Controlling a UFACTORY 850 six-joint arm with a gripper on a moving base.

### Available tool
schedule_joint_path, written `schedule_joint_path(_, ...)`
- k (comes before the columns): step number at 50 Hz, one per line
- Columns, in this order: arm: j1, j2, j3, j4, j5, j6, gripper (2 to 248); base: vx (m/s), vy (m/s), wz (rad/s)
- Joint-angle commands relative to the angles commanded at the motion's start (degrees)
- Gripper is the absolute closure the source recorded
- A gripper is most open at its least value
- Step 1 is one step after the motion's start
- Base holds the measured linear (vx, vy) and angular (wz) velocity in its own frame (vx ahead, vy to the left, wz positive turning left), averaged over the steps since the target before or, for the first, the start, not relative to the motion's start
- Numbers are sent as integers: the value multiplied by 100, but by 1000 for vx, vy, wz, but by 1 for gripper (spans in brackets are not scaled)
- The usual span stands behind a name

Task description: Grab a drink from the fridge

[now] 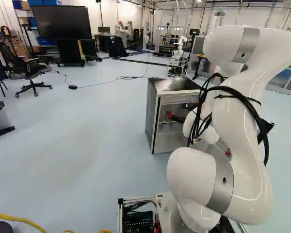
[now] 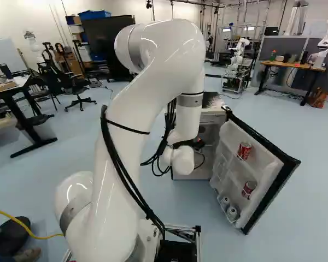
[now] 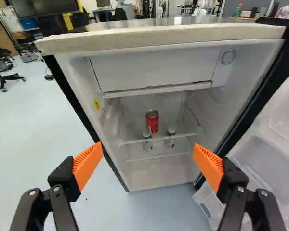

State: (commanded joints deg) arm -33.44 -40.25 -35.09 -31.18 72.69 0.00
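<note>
Where a shelf (image 3: 135, 141) crosses the open fridge (image 3: 159, 42), a red can (image 3: 152, 121) stands upright, short and round, with a silvery rim. Two small pale containers (image 3: 170, 141), probably bottles, sit lower down. Outside the fridge, the black gripper (image 1: 178, 116) faces the can, its orange-padded fingers (image 3: 88, 163) spread wide apart.
</note>
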Motion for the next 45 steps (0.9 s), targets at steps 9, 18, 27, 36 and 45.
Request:
schedule_joint_path(9,13,-285,-266,-106,0,0,3,0,0,0)
schedule_joint_path(18,34,-559,-535,-171,0,0,3,0,0,0)
schedule_joint_path(27,63,-844,-827,-223,0,0,3,0,0,0)
schedule_joint_path(36,93,-1128,-1129,-272,0,0,3,0,0,0)
schedule_joint_path(45,125,-1412,-1441,-320,0,0,3,0,0,0)
